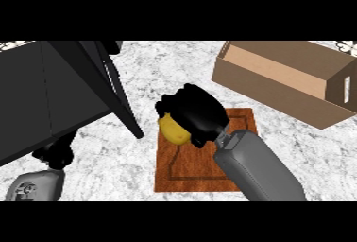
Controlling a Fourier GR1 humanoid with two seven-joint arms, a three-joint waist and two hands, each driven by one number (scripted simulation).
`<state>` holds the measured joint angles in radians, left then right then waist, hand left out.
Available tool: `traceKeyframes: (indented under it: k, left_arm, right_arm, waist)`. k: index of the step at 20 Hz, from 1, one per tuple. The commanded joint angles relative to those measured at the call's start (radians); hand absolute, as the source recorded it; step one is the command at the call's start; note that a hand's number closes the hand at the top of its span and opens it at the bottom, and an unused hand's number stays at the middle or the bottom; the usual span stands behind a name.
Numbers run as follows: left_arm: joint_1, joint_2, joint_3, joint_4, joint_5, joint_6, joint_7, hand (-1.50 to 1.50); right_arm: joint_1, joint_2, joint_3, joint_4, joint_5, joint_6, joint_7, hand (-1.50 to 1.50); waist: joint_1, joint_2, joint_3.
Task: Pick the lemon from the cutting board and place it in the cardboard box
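Observation:
A yellow lemon [174, 131] shows at the left edge of the brown wooden cutting board [199, 175]. My right hand [195, 113] is over it with its black fingers curled round the lemon's upper side, hiding most of it. The open cardboard box [286, 80] stands at the upper right, apart from the board. My left hand [57, 152] shows at the lower left, partly under a large black appliance, and its fingers look curled with nothing in them.
A big black appliance [55, 90] with a slanted dark edge fills the upper left. The counter [174, 66] is white and grey marble. My left forearm [35, 186] enters at the bottom left corner.

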<state>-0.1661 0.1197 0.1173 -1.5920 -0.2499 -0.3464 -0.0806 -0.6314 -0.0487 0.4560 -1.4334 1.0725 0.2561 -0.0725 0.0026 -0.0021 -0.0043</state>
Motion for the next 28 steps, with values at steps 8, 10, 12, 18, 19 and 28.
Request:
traceKeyframes:
  k: [8, 10, 12, 18, 19, 28]
  left_arm:
    - [-0.040, -0.013, -0.004, -0.007, -0.017, 0.036, 0.030, 0.00]
    - [-0.028, -0.006, -0.016, -0.009, -0.023, 0.024, 0.013, 0.00]
    - [-0.081, 0.025, 0.025, 0.036, 0.001, 0.011, 0.008, 0.00]
    - [-0.105, 0.025, 0.034, 0.032, 0.016, 0.012, 0.036, 0.00]
    - [0.032, 0.023, 0.006, -0.049, 0.021, -0.017, -0.015, 0.00]
    - [-0.014, -0.003, -0.018, 0.013, -0.021, 0.028, -0.041, 0.00]
  right_arm:
    - [-0.079, 0.047, -0.351, -0.186, -0.109, 0.022, 0.278, 1.50]
    - [-0.147, 0.048, -0.404, -0.113, -0.077, -0.034, 0.327, 1.50]
    - [-0.164, -0.012, -0.490, -0.090, -0.115, -0.025, 0.296, 1.50]
    - [-0.270, -0.119, -0.631, 0.058, -0.164, -0.028, 0.285, 1.50]
    - [-0.311, -0.097, -0.625, 0.178, -0.126, -0.121, 0.272, 1.50]
    - [-0.379, -0.351, -0.625, 0.553, -0.096, 0.103, 0.113, 1.50]
  waist:
    - [-0.015, 0.000, 0.005]
    - [-0.001, 0.004, 0.004]
    - [-0.006, 0.006, 0.004]
    - [0.000, 0.005, 0.004]
    - [0.018, 0.006, 0.004]
    - [0.021, 0.013, 0.004]
